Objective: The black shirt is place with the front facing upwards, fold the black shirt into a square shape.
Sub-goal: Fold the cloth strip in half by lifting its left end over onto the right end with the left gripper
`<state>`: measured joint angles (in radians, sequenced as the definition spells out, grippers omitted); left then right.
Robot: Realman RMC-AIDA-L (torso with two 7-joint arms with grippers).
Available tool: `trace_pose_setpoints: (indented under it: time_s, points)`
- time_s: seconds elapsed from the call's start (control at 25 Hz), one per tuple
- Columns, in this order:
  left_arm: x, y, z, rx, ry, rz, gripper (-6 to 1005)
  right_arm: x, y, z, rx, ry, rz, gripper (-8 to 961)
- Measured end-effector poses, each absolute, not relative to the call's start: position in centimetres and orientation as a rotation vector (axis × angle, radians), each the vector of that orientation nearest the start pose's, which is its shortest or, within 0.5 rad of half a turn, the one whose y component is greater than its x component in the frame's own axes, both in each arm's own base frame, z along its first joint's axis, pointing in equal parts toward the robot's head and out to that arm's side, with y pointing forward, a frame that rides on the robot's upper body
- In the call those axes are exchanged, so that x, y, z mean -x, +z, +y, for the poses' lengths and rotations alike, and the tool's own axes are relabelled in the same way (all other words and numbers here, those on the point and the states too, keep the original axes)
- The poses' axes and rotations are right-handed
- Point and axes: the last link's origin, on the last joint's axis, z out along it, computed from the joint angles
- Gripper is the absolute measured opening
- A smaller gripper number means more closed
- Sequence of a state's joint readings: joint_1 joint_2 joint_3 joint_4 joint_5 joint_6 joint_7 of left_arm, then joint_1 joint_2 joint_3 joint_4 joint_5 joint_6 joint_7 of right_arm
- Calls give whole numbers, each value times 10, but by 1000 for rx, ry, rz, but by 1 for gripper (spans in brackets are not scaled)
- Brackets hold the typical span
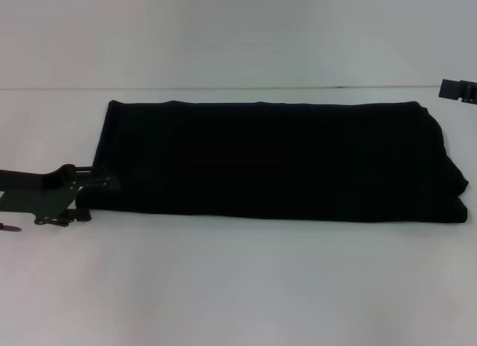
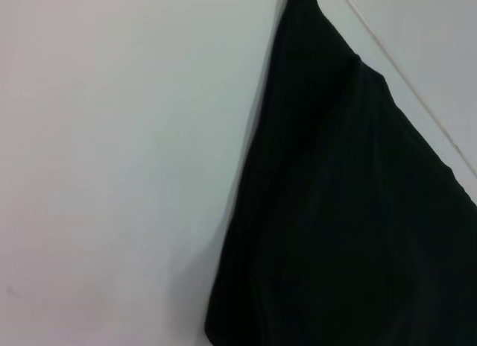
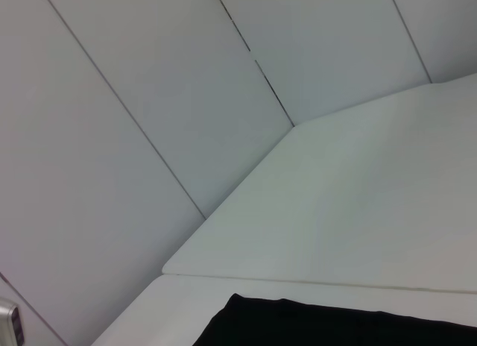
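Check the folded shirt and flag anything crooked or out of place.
Nothing stands out. The black shirt lies flat as a long folded band, its edges fairly straight. The left hand sits at its left end; the right hand is off it.

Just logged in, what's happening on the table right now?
The shirt lies on the white table as a long folded band, not yet a square. The left gripper is low at the band's left end, at its near corner. The right gripper is raised off to the far right, away from the cloth.

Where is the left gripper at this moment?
In the head view the left gripper sits low at the near-left corner of the folded black shirt, on the white table.
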<state>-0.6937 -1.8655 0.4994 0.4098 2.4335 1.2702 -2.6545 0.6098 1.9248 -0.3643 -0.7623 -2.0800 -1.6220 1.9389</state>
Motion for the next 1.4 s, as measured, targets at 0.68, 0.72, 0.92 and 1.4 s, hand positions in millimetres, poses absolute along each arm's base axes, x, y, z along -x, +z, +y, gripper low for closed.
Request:
trace_pose_setpoints:
  time_s: [0.68, 0.72, 0.92, 1.4]
  points:
    - [329, 45, 381, -2161, 477, 2681, 920, -273, 122, 371, 2326, 876, 1147, 912]
    - [329, 44, 381, -2161, 475, 2682, 920, -273, 122, 371, 2325, 876, 1148, 912]
    - [330, 43, 383, -2175, 463, 2690, 920, -273, 123, 371, 2323, 883, 1146, 911]
    - [326, 43, 392, -2234, 464, 2692, 920, -275, 123, 370, 2316, 885, 1158, 911]
